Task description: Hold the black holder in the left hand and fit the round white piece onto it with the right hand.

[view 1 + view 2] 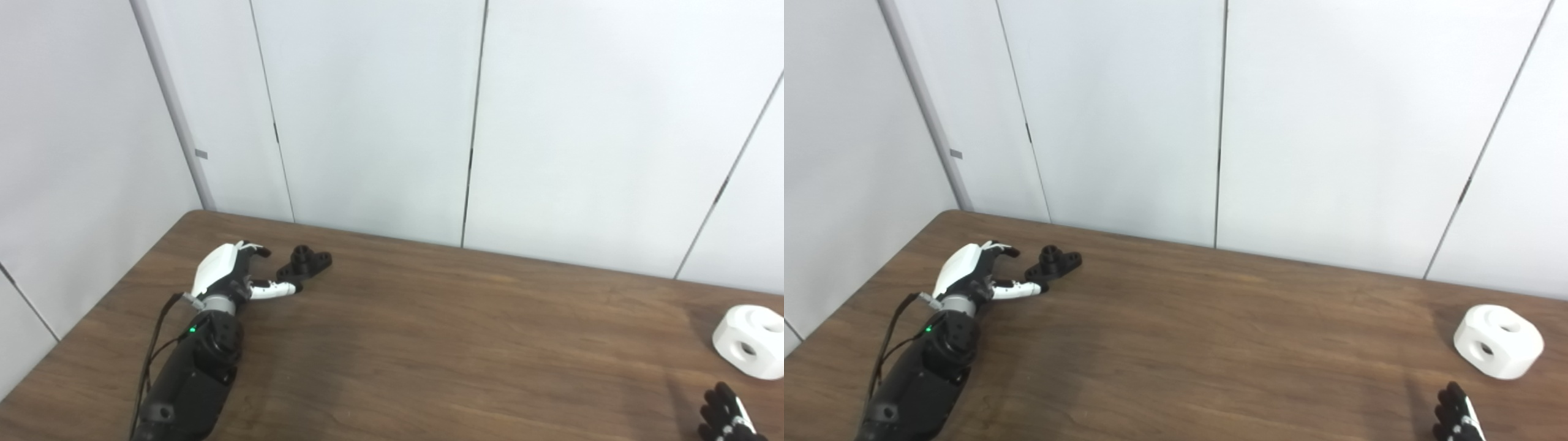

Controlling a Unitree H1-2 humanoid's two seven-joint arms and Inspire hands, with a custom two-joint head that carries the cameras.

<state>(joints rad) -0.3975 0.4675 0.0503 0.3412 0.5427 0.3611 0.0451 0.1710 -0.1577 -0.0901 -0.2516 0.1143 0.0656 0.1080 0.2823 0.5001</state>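
You have barely begun: your left hand (229,269), fingers spread, reaches toward the black holder (304,263) at its 2 o'clock without holding it, while the round white piece (1499,340) sits untouched on the table (429,343) at 12 o'clock from your right hand (1458,419), whose grip you cannot tell.

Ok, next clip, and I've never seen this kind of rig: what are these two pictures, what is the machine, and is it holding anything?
Both pictures come from two cameras side by side on a humanoid robot's head, so they show one scene. The left hand reaches across a brown table, fingers apart around the near end of the black holder, which lies on the table and is not lifted. The right hand only peeks in at the bottom edge, near the round white piece, not touching it; its fingers look curled, but too little shows to tell more.
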